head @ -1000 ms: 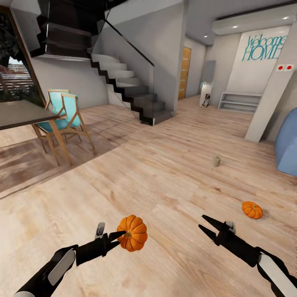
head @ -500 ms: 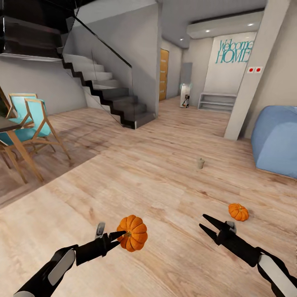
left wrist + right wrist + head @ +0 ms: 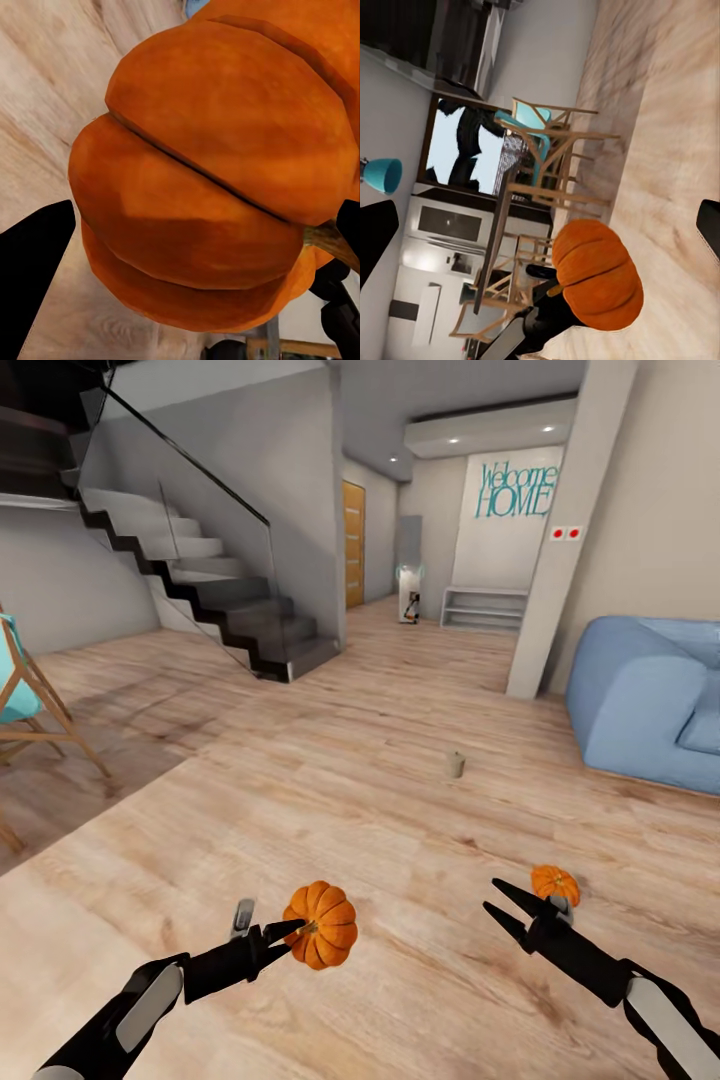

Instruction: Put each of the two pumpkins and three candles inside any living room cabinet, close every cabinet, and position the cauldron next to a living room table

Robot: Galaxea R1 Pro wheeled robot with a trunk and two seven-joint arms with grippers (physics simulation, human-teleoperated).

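One pumpkin (image 3: pixel 321 925) sits clamped at the tip of the left gripper (image 3: pixel 290 932), held above the wood floor (image 3: pixel 380 780). The second pumpkin (image 3: pixel 554 883) lies on the floor just beyond the right gripper (image 3: pixel 503 905), whose jaws are spread and empty. A candle (image 3: pixel 456 764), probably upright, stands farther ahead.

The left claw (image 3: pixel 290 932) holds a bright-orange ribbed pumpkin (image 3: pixel 321 925) clear of the pale wood-plank floor (image 3: pixel 350 760), well apart to the left of the right claw (image 3: pixel 505 906). Just beyond the right claw's tips a second small orange pumpkin (image 3: pixel 554 883) sits on the floor, perhaps partly hidden by that claw. Farther ahead, between the two claws, a stubby pale cylindrical candle (image 3: pixel 456 764) stands on the floor. Right of the right claw, far off, is a blue padded sofa (image 3: pixel 650 700).
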